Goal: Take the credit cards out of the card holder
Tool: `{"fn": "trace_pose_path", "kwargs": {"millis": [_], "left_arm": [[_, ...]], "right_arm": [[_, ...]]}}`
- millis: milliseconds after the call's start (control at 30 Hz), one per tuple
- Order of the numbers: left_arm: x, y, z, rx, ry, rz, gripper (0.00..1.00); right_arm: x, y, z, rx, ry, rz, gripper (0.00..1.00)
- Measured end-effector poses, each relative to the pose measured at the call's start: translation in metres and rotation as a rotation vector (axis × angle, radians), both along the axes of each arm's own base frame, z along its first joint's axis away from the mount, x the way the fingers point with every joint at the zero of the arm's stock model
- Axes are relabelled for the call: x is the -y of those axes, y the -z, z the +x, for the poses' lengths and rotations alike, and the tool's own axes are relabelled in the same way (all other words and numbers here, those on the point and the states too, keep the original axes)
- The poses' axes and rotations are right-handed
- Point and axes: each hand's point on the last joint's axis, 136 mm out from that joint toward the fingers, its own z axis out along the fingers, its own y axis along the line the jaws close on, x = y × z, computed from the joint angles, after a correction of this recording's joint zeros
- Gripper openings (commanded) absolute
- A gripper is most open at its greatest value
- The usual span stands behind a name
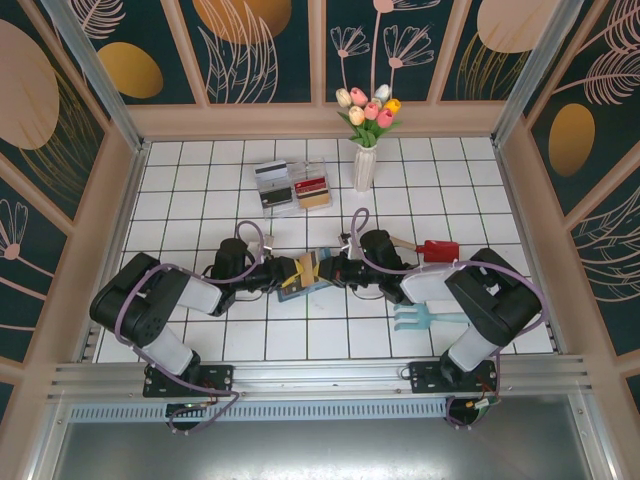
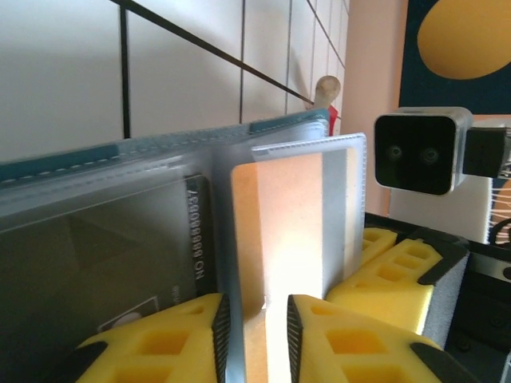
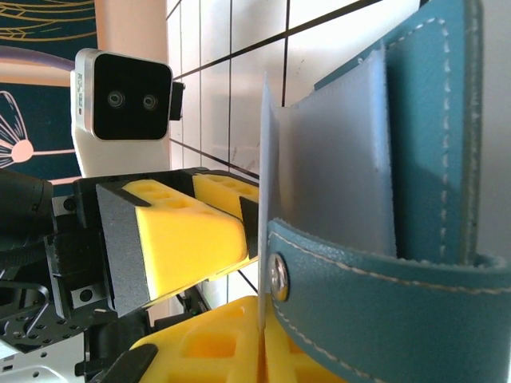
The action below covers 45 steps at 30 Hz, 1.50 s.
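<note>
2 claws met over the table (image 1: 450, 200) centre. My left claw (image 2: 259, 319) was closing on the tan-gold card (image 2: 279, 231), which sat in a clear slot of the card holder (image 3: 435, 120). My right claw (image 1: 335, 271) gripped the holder's clear plastic sleeve.

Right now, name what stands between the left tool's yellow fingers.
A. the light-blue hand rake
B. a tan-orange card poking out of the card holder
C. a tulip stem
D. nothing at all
B: in the left wrist view the tan-orange card rises out of a clear slot of the card holder, right in the gap of the left tool.
</note>
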Motion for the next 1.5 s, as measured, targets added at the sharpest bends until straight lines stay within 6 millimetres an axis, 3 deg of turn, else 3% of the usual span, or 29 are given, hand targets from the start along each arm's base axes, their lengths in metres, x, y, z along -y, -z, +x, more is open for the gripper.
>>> {"fn": "trace_pose_path", "kwargs": {"millis": [200, 333, 567, 767, 1100, 1367, 1500], "left_arm": [[0.002, -0.001, 0.0, 0.002, 0.009, -0.014, 0.22], [0.002, -0.002, -0.001, 0.001, 0.013, -0.019, 0.12], [0.004, -0.007, 0.001, 0.029, 0.02, -0.033, 0.0], [0.004, 0.0, 0.0, 0.018, 0.023, -0.02, 0.0], [0.0, 0.025, -0.002, -0.028, 0.014, 0.034, 0.0], [-0.002, 0.033, 0.0, -0.033, 0.01, 0.081, 0.01], [-0.002, 0.036, 0.0, -0.033, 0.012, 0.094, 0.01]], "right_arm": [[-0.002, -0.001, 0.001, -0.008, 0.0, 0.016, 0.1], [-0.002, -0.001, 0.0, -0.009, -0.005, 0.019, 0.12], [0.002, 0.007, 0.0, -0.035, 0.008, -0.013, 0.3], [0.012, 0.023, -0.002, -0.05, 0.024, -0.094, 0.39], [0.026, 0.026, 0.011, -0.019, 0.094, -0.248, 0.29], [0.0, 0.008, 0.028, 0.073, 0.091, -0.359, 0.2], [-0.005, 0.025, 0.027, 0.057, 0.068, -0.417, 0.19]]}}
